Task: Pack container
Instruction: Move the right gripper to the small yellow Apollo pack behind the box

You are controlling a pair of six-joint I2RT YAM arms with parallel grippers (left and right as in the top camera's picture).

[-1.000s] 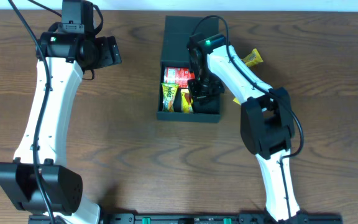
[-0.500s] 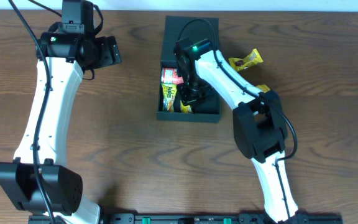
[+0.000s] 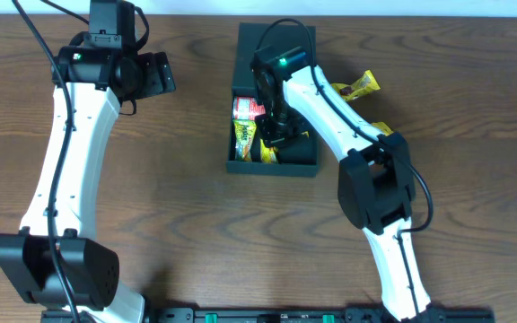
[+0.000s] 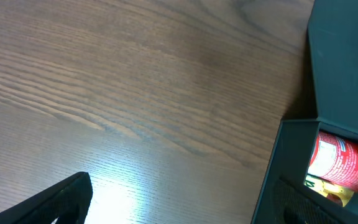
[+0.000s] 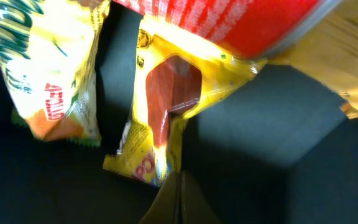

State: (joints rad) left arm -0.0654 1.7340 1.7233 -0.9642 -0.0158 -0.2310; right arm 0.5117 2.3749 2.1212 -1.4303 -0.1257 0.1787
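Note:
The dark teal container (image 3: pixel 272 168) lies open at the table's middle, its flat lid (image 3: pixel 258 54) laid back behind it. Inside are a red can (image 3: pixel 248 108), a green-yellow packet (image 3: pixel 243 139) and a yellow packet (image 3: pixel 268 151). My right gripper (image 3: pixel 281 135) is down inside the container. In the right wrist view its fingers (image 5: pixel 179 186) are pressed together at the edge of the yellow packet (image 5: pixel 160 106), beside the green-yellow packet (image 5: pixel 48 68) and below the red can (image 5: pixel 229 18). My left gripper (image 3: pixel 158 74) is open and empty, left of the container (image 4: pixel 291 168).
Two more yellow snack packets lie on the wood table right of the container, one (image 3: pixel 359 85) near the lid and one (image 3: pixel 380 128) partly hidden by my right arm. The right arm reaches over the container's right half.
My right gripper has moved slightly left inside the container. The left arm has not moved.

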